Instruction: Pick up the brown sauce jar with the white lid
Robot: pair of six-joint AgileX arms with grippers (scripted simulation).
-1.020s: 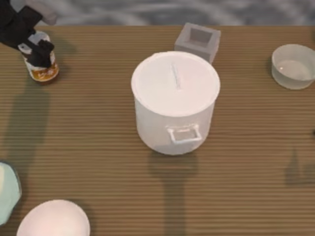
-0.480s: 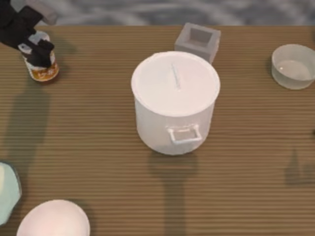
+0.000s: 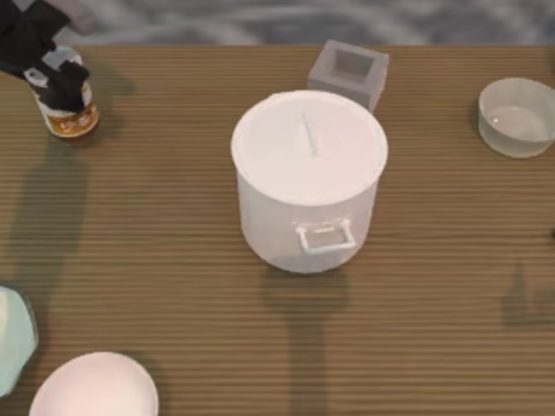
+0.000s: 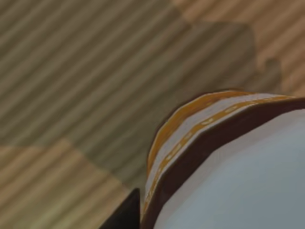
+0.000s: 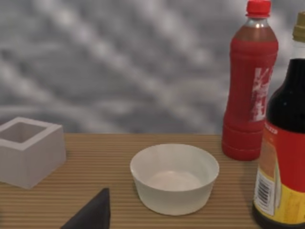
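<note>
Far left corner of ribbed brown wooden counter (image 3: 173,286): left claw (image 3: 54,76) clenched on small brown sauce jar with white lid (image 3: 69,117). Centre: large white lidded pot (image 3: 310,186). Grey mottled wall (image 5: 119,62) behind. Right claw barely seen.

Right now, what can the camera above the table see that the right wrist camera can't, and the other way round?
Only the top view shows the big white pot, the brown sauce jar at the far left with the left tool around it, and a white plate at the near left edge. Only the right wrist view shows the red bottle and the dark bottle. Both show the small white bowl, the grey open box and the wooden table.
</note>
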